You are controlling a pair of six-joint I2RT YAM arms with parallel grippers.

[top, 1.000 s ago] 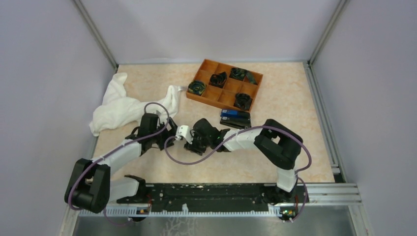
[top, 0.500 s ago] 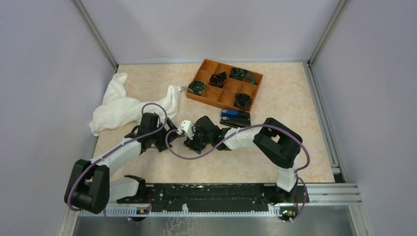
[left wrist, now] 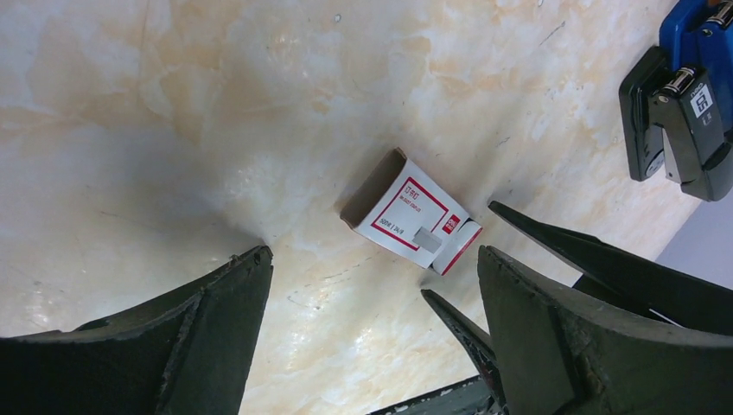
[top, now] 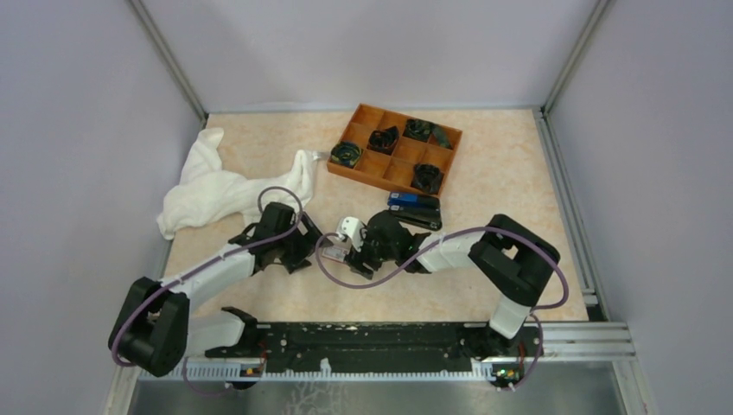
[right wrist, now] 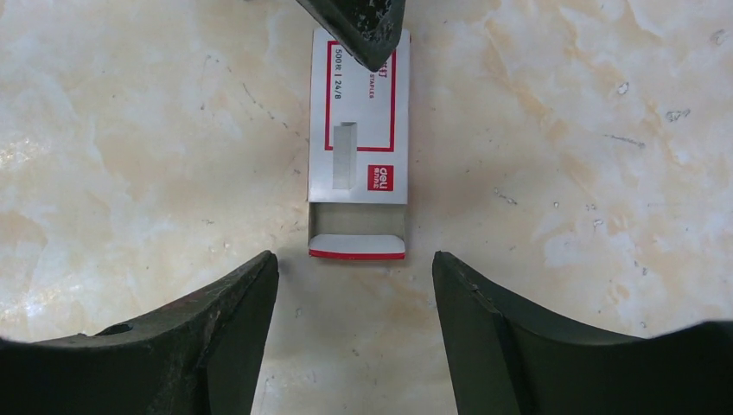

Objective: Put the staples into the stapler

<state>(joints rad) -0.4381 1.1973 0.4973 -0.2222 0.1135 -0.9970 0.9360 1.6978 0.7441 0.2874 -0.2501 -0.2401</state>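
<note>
Now the carton [right wrist: 359, 138] lies upper-centre, long axis pointing straight ahead of the right tool [right wrist: 354, 259] (wide, empty); left tool [left wrist: 372, 255] spread wide, empty too.

staples carton [right wrist: 359, 130]: lies flat on table [top: 519, 173] between left gripper [left wrist: 367, 259] and right gripper [right wrist: 354, 259], drawer end toward right gripper | stapler [top: 417, 217]: sits behind-right of carton, before tray [top: 360, 132] | towel [top: 216, 186]: lies back left, well apart
</note>
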